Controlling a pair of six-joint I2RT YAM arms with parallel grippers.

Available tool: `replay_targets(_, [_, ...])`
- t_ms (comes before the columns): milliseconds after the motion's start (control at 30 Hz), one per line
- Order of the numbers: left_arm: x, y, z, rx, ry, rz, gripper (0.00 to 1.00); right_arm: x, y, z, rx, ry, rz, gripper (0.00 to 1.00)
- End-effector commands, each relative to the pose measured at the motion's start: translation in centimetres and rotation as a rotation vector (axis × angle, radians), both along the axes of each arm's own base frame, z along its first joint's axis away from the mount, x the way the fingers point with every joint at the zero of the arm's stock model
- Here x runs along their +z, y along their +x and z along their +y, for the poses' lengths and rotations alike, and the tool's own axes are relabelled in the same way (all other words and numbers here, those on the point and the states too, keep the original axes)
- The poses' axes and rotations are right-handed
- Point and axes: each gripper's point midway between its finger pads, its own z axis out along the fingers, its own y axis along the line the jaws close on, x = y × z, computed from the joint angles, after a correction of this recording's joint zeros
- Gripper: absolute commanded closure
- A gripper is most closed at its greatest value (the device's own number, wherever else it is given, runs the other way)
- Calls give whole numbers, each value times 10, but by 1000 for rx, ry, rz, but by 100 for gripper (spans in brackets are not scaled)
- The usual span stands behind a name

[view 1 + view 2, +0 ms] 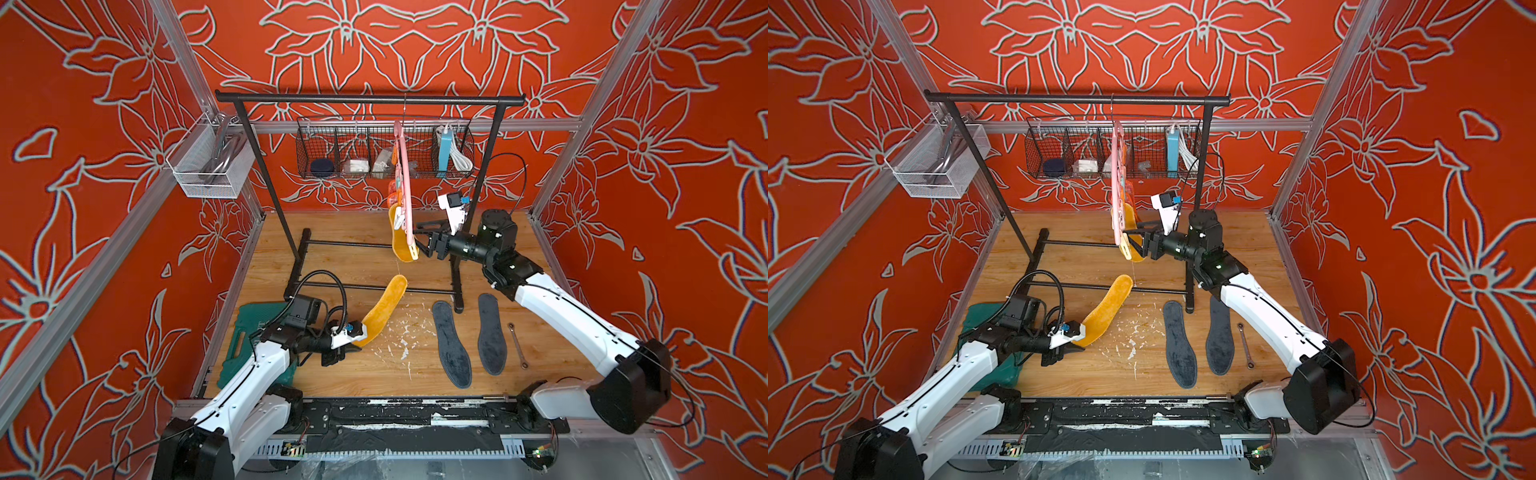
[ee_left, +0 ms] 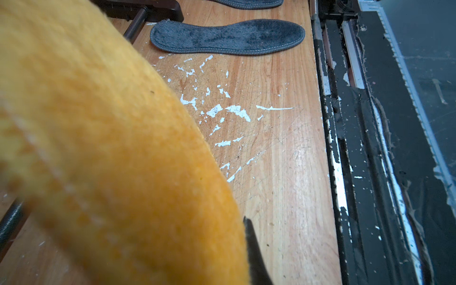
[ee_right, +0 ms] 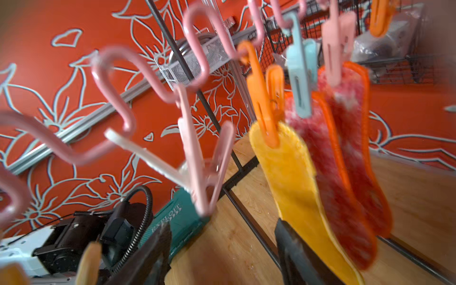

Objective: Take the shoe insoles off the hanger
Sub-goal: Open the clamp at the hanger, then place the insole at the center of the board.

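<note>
at the left front of the bench (image 1: 374,386), left jaws clamp a yellow insole (image 1: 384,309), tip raised over bare wood. right jaws stand wide beside the hanger (image 1: 402,166) toward the back edge; second yellow insole (image 1: 401,245) and red insoles (image 3: 345,172) hang clipped. grey insoles (image 1: 451,345) lie front-centre.

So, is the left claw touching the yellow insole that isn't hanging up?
Touching. In a top view the left gripper is shut on one end of the yellow insole. The left wrist view shows a dark finger pressed against its edge.
</note>
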Motion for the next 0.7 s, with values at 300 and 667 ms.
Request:
replay_targets(300, [-3,-12,-5,-32,-24,17,100,-50,-26,-60,-189,-240,-83,27])
replay_targets(667, [2,-15,-4,-45,-16,17,100,-108,-78,-71,-94,-223,14,25])
